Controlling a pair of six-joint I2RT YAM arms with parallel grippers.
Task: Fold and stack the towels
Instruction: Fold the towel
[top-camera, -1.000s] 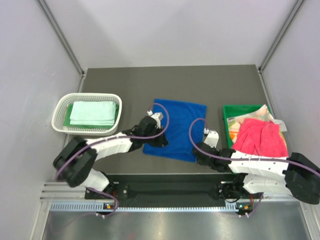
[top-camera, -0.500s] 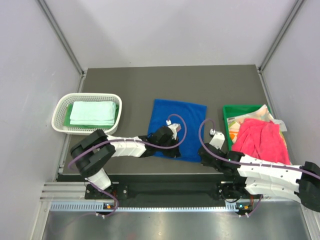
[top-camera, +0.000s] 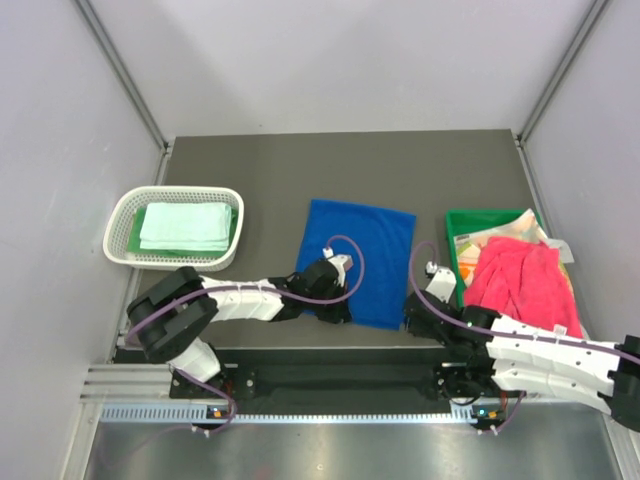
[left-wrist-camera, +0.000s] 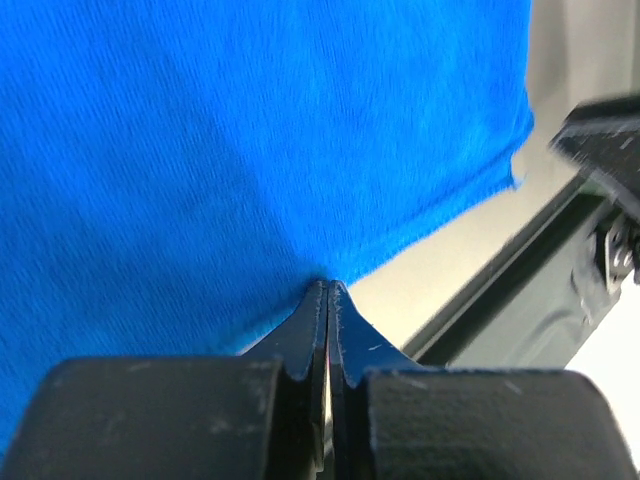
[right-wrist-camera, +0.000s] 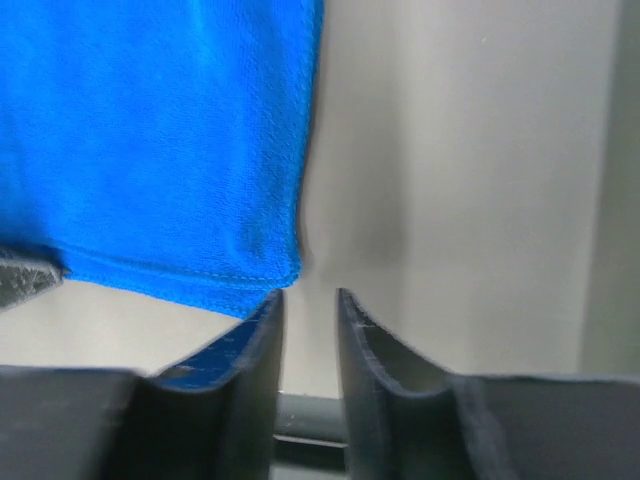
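Observation:
A royal blue towel (top-camera: 360, 255) lies spread flat in the middle of the table. My left gripper (top-camera: 335, 312) is at its near edge, left of centre. In the left wrist view the left gripper (left-wrist-camera: 328, 285) is shut, with the blue towel (left-wrist-camera: 250, 150) puckering into its tips. My right gripper (top-camera: 412, 322) is at the towel's near right corner. In the right wrist view the right gripper (right-wrist-camera: 308, 295) stands narrowly open beside the corner of the blue towel (right-wrist-camera: 150, 130), with nothing between the fingers.
A white mesh basket (top-camera: 120, 215) at the left holds a folded pale mint towel (top-camera: 185, 225) on a green towel (top-camera: 135, 235). A green bin (top-camera: 455, 225) at the right holds a crumpled pink towel (top-camera: 520, 275). The table's front edge and rail lie just in front of both grippers.
My left gripper has slid from the towel's left side to its near edge and shut there. My right gripper has drawn back toward the front edge, next to the towel's near right corner.

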